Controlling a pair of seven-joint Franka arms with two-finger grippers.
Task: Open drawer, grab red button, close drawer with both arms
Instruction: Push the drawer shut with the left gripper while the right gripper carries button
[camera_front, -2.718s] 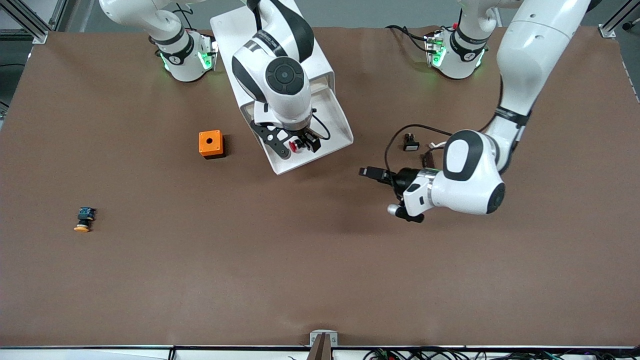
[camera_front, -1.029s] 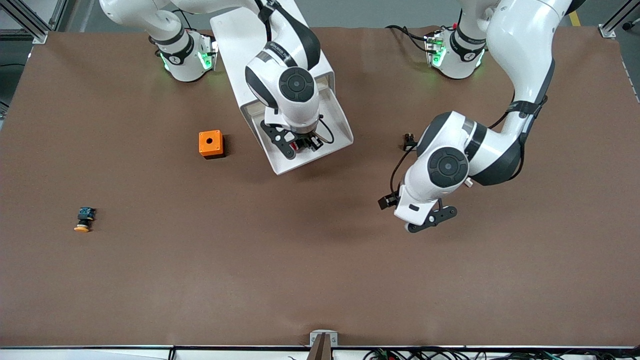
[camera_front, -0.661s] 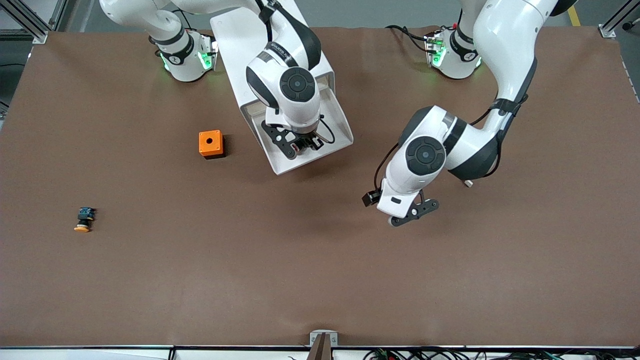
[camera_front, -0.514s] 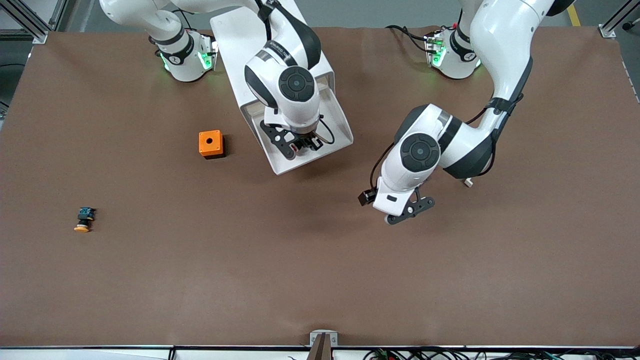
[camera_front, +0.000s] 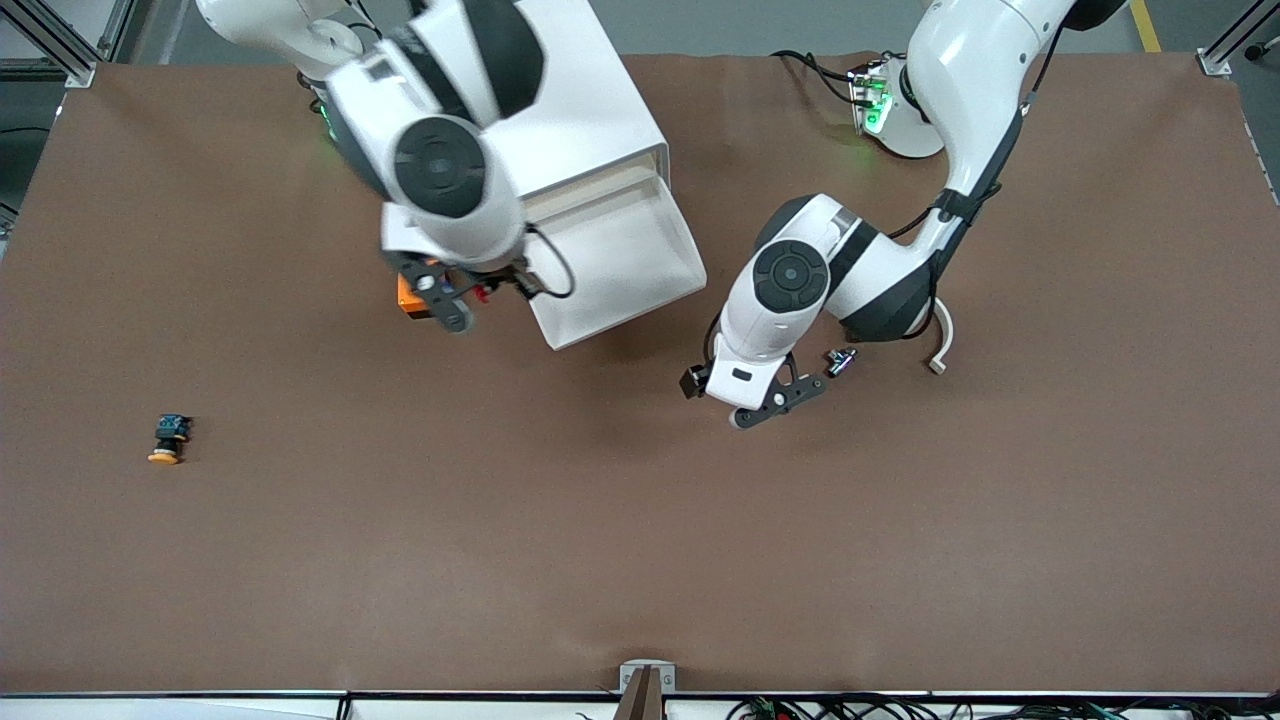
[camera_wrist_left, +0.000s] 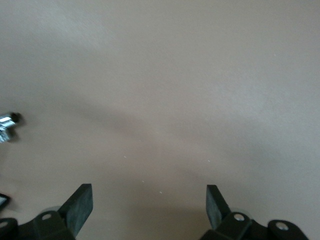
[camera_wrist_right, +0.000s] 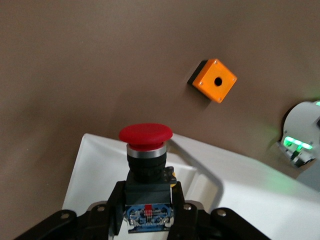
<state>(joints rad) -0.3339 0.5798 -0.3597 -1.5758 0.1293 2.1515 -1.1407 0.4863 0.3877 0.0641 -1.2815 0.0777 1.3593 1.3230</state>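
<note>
The white cabinet (camera_front: 585, 95) has its drawer (camera_front: 625, 250) pulled open, and the tray shows nothing inside. My right gripper (camera_front: 462, 295) is raised beside the drawer, over the orange cube box (camera_front: 405, 297). It is shut on the button (camera_front: 481, 293). In the right wrist view the fingers (camera_wrist_right: 107, 210) clamp the black-and-blue body of the button (camera_wrist_right: 146, 134), whose red cap points away, above the drawer's rim (camera_wrist_right: 95, 160). My left gripper (camera_front: 768, 404) is open and empty over bare table off the drawer's front corner. Its fingers (camera_wrist_left: 80, 205) stand wide apart.
The orange cube box with a hole (camera_wrist_right: 215, 80) lies beside the cabinet. A like button with a yellow-orange cap (camera_front: 167, 438) lies toward the right arm's end. A small metal part (camera_front: 838, 361) and a white curved handle lie under the left arm.
My right gripper has lifted the button out of the drawer and swung over the orange box. My left gripper has moved closer to the drawer's front.
</note>
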